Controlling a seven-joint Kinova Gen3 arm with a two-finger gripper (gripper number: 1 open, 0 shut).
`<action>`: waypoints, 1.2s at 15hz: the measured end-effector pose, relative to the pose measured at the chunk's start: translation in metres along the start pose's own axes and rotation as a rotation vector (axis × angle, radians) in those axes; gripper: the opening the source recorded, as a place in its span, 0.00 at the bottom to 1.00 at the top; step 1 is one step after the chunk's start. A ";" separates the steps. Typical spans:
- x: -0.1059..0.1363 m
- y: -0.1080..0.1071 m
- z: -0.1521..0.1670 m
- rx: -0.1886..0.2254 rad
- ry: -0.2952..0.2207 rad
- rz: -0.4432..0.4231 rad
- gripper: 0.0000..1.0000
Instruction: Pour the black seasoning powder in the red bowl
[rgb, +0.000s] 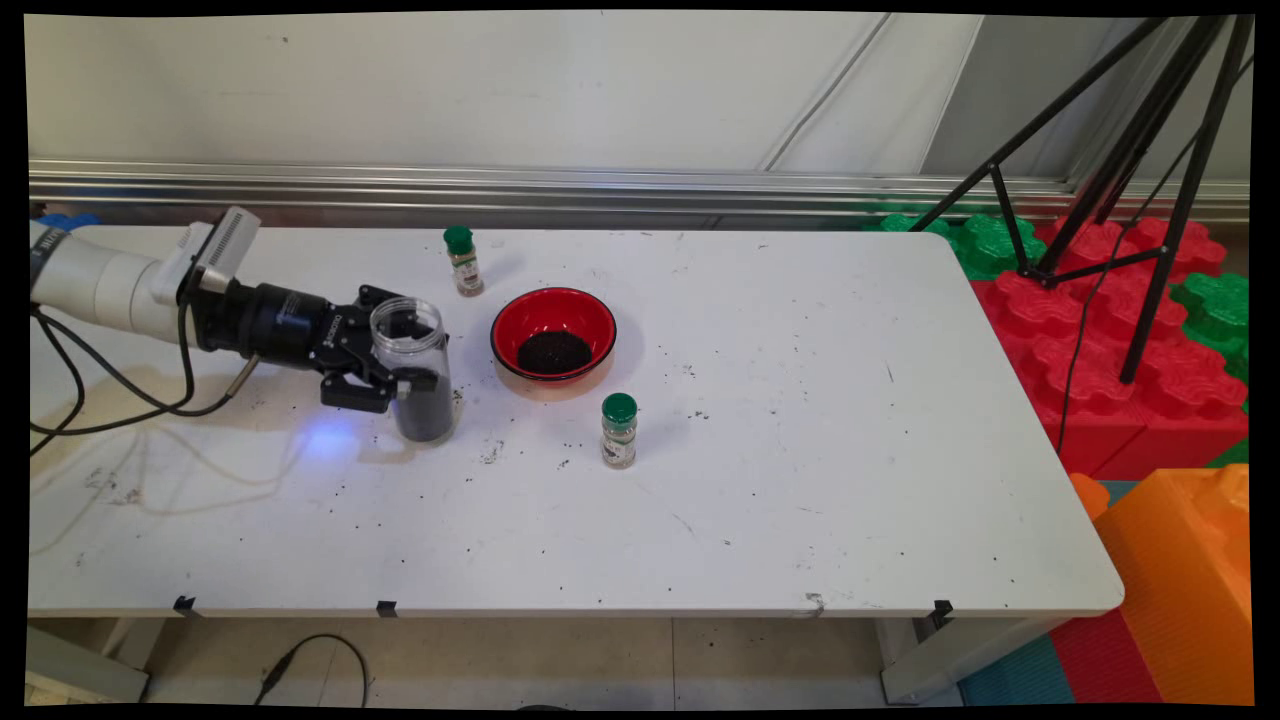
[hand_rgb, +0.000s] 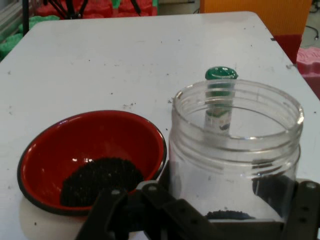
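White table (rgb: 700, 560), scuffed and flecked with dark crumbs, is bare along its whole near edge and across its right half out to the rounded corner.

Closest to the near side stands the near shaker (rgb: 619, 430), green-capped and upright, with free surface all round it. In the hand view it shows past and partly through the jar's glass.

Left of it and a little farther back, the gripper (rgb: 405, 375) reaches in level from the left. Its fingers (rgb: 420, 380) are closed on the upper half of the jar (rgb: 408, 330), one on each side. The jar is clear, lidless and upright. It has dark grains in its bottom and seems to rest on the table, though I cannot tell for sure.

Just right of the jar, apart from it, sits the red bowl (rgb: 530, 310) with a heap of the same grains (rgb: 555, 352). In the hand view the bowl (hand_rgb: 75, 140) lies left of the jar (hand_rgb: 235, 150).

Behind both, near the far edge, stands the far shaker (rgb: 464, 260).

Beyond the right edge are foam blocks (rgb: 1100, 330) and a black tripod (rgb: 1150, 150), well apart from the gripper.
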 end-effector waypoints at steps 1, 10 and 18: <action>0.003 -0.001 0.000 0.003 0.002 -0.003 0.00; 0.036 -0.014 0.001 0.052 0.025 -0.029 0.00; 0.070 -0.031 0.002 0.103 0.052 -0.055 0.00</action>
